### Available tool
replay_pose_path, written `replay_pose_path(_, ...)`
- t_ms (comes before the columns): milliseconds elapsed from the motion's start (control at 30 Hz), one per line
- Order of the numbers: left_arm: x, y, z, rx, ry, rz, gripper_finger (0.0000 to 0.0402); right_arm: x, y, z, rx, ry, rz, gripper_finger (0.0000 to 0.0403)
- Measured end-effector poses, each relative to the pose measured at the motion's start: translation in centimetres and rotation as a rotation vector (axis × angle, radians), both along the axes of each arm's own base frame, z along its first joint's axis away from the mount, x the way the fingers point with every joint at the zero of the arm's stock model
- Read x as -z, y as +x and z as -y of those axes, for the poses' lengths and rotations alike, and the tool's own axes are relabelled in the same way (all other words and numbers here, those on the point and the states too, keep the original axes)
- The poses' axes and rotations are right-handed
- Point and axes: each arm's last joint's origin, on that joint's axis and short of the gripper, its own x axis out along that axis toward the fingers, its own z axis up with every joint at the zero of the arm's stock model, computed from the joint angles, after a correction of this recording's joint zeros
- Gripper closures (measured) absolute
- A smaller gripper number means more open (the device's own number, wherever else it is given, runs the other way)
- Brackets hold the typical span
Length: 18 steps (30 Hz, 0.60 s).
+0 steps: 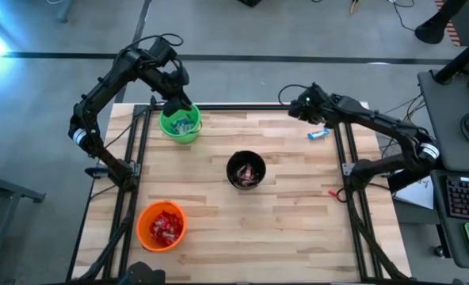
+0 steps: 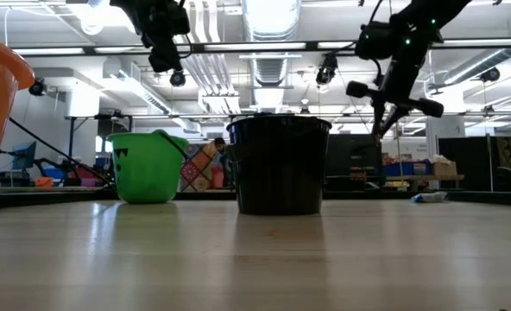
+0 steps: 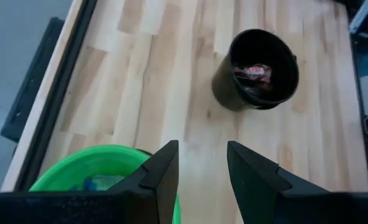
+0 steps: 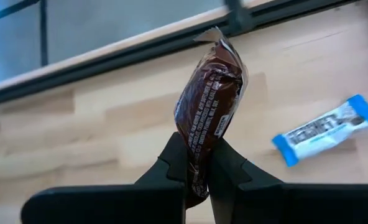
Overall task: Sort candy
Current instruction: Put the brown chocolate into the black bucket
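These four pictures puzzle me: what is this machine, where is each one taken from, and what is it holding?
It is a robot with two dark arms at a wooden table, sorting candy by wrapper. One picture looks down from above, one looks level across the table, and two come from cameras on the wrists. The right gripper has its fingers shut on a brown candy bar. The left gripper hangs open above the green cup. Also there: a black cup, an orange cup, and a blue-and-white bar.
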Motion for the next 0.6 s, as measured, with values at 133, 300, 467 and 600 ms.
replay_pose_path(133, 0.0, 0.0, 0.1, 0.001, -0.007, 0.004, 0.0283, -0.4, 0.9, -1.4, -0.065, -0.021, 0.001, 0.0385)
replay_pose_path(300, 0.0, 0.0, 0.1, -0.001, -0.013, 0.004, 0.0283, -0.8, 1.9, -3.0, -0.126, -0.037, 0.02, 0.0385)
replay_pose_path(467, 0.0, 0.0, 0.1, -0.002, -0.026, 0.008, 0.0283, -2.2, 2.9, -4.6, -0.195, -0.067, 0.063, 0.0385)
replay_pose_path(600, 0.0, 0.0, 0.1, -0.002, -0.032, 0.013, 0.0283, -4.0, 4.0, -5.8, -0.248, -0.114, 0.1, 0.0385)
